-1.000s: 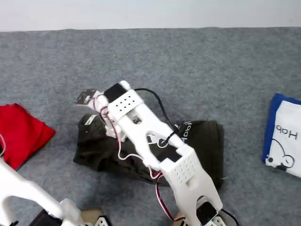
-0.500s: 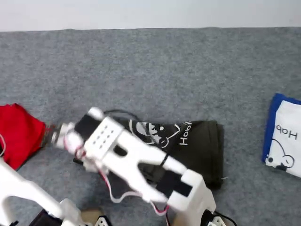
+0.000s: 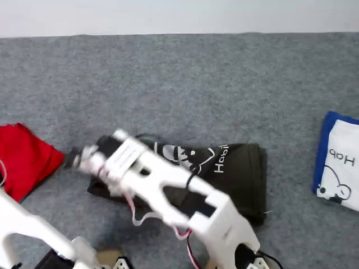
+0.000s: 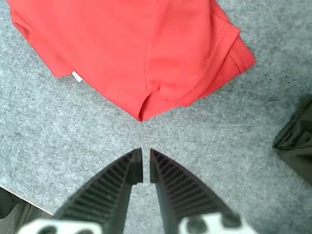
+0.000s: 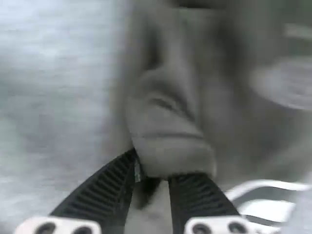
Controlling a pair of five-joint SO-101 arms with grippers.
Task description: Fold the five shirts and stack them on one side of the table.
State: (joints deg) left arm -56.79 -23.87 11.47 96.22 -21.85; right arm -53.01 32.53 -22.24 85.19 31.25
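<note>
**Right gripper (image 5: 156, 168) on dark shirt (image 5: 170, 126): fold in hand, no stack made.**
The right jaws appear pinched on a fold at the dark shirt's edge, on the side toward the red shirt (image 4: 131, 48), though blur leaves the hold uncertain. The left gripper (image 4: 145, 168) is held over bare table (image 3: 179, 73) near the red shirt, its jaws all but closed on nothing. A blue-and-white shirt (image 3: 339, 162) is laid folded, well apart at the opposite side. Three shirts are counted, all separate. Stacking is judged wholly outstanding and the dark shirt's folding unfinished.
</note>
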